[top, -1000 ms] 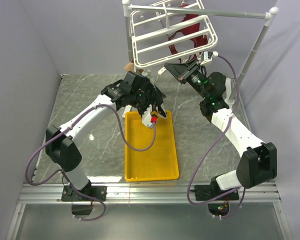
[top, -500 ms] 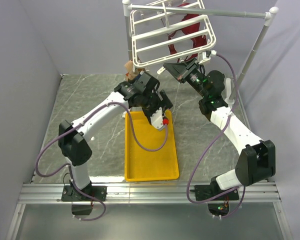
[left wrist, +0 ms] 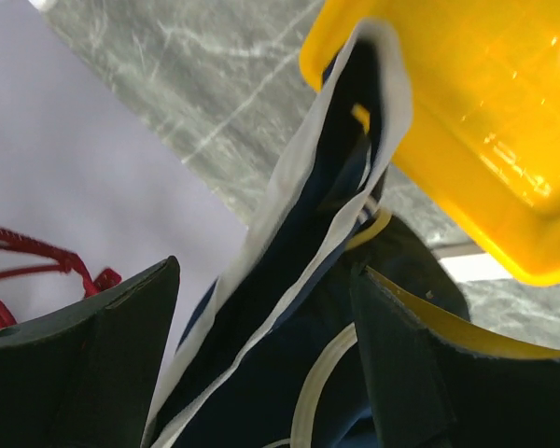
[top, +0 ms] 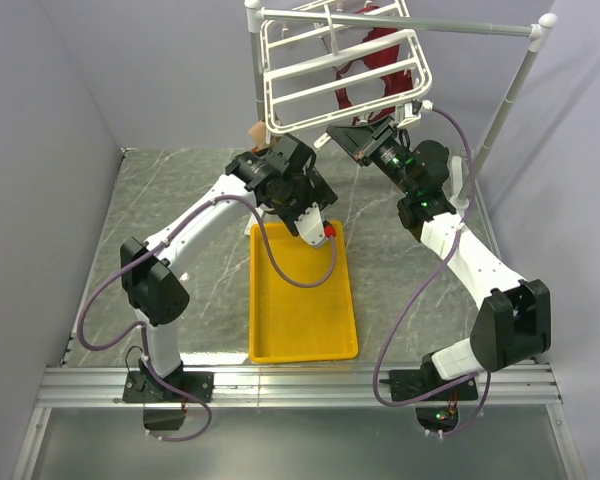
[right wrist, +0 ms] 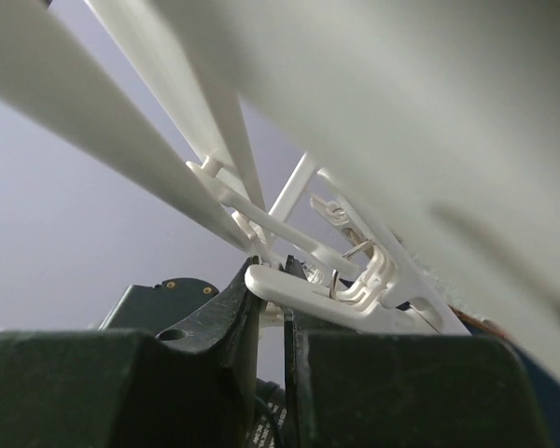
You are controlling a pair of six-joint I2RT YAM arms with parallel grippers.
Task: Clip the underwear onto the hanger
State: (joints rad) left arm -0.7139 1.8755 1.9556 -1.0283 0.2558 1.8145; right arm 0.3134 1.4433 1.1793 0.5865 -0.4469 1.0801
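Left gripper [left wrist: 261, 280] is spread wide at the far end of the yellow tray [top: 300, 320], with the navy underwear [left wrist: 289, 233] bunched between its fingers and reaching to the tray's corner. Over to the right, the right gripper [right wrist: 273, 287] is pressed together, pinching a white clip [right wrist: 336, 294] under the hanger [right wrist: 401, 112] at the far side.

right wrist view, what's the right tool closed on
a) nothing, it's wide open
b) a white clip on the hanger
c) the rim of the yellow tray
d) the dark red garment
B: in the right wrist view the right tool has its fingers pressed together on a white clip that dangles from the bars of the hanger.
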